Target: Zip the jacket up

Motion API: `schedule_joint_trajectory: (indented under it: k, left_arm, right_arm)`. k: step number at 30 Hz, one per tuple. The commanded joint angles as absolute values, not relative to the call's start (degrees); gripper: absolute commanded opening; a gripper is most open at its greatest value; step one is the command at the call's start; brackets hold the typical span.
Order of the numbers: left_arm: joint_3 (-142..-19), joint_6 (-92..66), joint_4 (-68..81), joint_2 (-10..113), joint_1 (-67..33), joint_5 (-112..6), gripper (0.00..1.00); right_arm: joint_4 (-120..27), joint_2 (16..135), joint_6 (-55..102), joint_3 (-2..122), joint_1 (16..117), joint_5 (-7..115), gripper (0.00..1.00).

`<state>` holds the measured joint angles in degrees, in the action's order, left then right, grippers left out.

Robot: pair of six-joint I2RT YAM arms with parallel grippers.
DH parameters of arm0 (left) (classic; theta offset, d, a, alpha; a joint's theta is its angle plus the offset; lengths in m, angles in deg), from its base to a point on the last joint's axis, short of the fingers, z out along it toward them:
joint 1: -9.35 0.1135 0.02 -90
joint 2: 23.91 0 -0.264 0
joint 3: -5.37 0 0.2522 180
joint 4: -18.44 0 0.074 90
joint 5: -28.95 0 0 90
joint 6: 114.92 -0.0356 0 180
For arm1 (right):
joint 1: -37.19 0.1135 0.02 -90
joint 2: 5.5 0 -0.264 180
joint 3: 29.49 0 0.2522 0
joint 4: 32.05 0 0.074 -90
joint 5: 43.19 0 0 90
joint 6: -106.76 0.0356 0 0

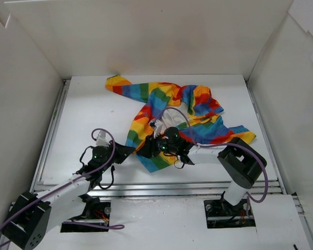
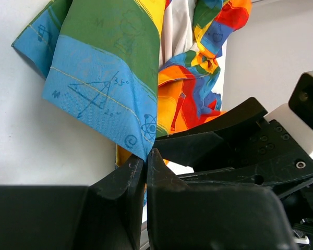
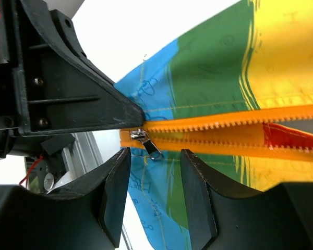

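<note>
Centrally on the table (image 1: 88, 114), the jacket (image 1: 198, 112) lies crumpled, its blue hem corner pinched by the closed left gripper (image 2: 145, 159). The right gripper (image 3: 154, 153) gapes, empty, astride the zipper pull (image 3: 148, 147). Bare tabletop runs leftward to the white walls (image 1: 26, 104).

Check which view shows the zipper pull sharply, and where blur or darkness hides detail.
Right wrist: zipper pull and orange teeth sharp, evenly lit. Left wrist: jacket print crisp, left gripper dark, underexposed against it. Top external: even light, soft shadows, zipper pull too small to resolve.
</note>
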<state>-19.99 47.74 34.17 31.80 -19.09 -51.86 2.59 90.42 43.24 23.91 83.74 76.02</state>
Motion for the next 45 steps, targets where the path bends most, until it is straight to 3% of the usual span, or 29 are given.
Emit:
schedule_joint_trajectory:
  k: [1, 15, 28, 31, 34, 35, 40, 45]
  left_arm:
    - [-20.87, 48.21, 35.26, 30.32, -18.6, -50.5, 0.0]
    - [-20.17, 48.38, 36.14, 28.57, -18.07, -50.06, 0.0]
    - [-20.08, 48.38, 35.62, 27.34, -18.07, -50.32, 0.0]
    - [-20.08, 48.47, 35.53, 27.07, -18.07, -50.5, 0.0]
    - [-20.17, 48.38, 35.79, 27.33, -18.07, -50.41, 0.0]
    - [-20.17, 48.38, 35.88, 27.42, -18.07, -50.33, 0.0]
    - [-20.17, 48.38, 36.14, 27.25, -18.07, -50.06, 0.0]
    - [-20.17, 48.38, 35.62, 26.63, -18.07, -50.15, 0.0]
  right_arm:
    - [5.7, 88.28, 42.07, 27.16, 84.04, 78.97, 0.4]
    - [8.77, 92.15, 44.35, 28.57, 84.04, 82.67, 0.37]
    - [10.44, 92.67, 45.5, 28.22, 84.13, 82.23, 0.0]
    - [10.44, 92.67, 45.76, 28.3, 84.04, 82.57, 0.03]
    - [10.53, 93.2, 46.03, 28.66, 84.13, 83.54, 0.24]
    - [10.62, 93.37, 46.11, 28.57, 84.13, 83.54, 0.25]
    - [10.88, 94.17, 46.29, 29.18, 84.13, 83.81, 0.23]
    - [10.62, 94.25, 46.29, 29.71, 84.13, 83.72, 0.07]
